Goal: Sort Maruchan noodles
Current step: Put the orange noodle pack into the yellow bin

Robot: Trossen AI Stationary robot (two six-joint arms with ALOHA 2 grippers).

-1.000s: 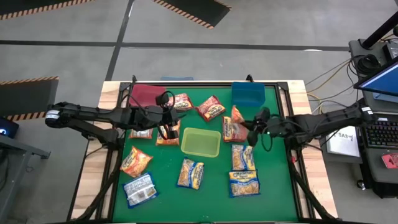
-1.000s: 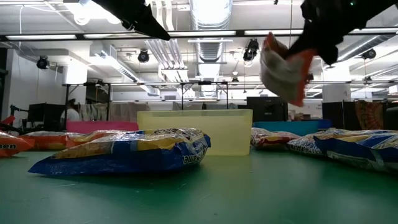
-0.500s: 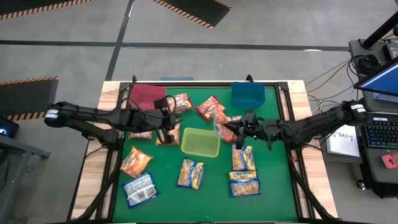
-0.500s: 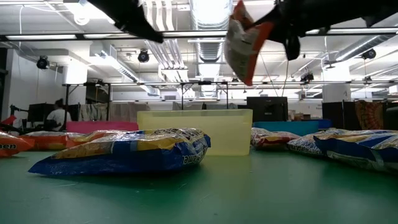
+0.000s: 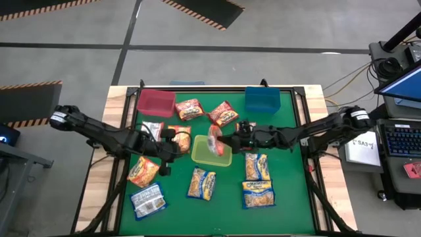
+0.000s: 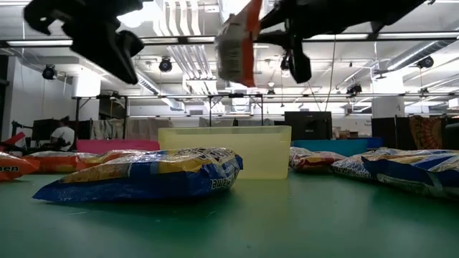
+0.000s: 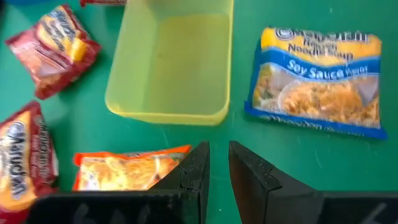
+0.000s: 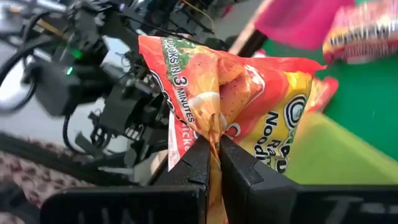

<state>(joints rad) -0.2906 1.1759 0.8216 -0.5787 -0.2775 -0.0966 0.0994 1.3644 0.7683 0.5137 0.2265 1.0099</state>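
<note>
**Orange packet held over the yellow-green bin**

The yellow-green bin sits near the middle of the green table and serves as the landmark here. The right gripper hangs just above the bin's right half, its fingers clenched on the crimped edge of an orange ramen packet. The packet dangles clear of the bin — in the low view it is well above the rim, tilted, and the bin below it looks empty in the left wrist view.

The left gripper is to the left of the bin, above the table. Its fingers stand almost together with only a narrow slit between them, and nothing shows in that gap.

The other noodle packets lie flat around the bin:
- a blue-and-silver soy sauce packet in front of it, towards the near edge
- two more blue-and-silver packets to its front right, one beyond the other
- an orange packet to its front left, with a blue-and-silver one farther out in the same direction
- an orange packet just left of the bin
- two red packets behind it

Behind the bin, along the far edge, a red bin stands to the left — a blue bin to the right.
</note>
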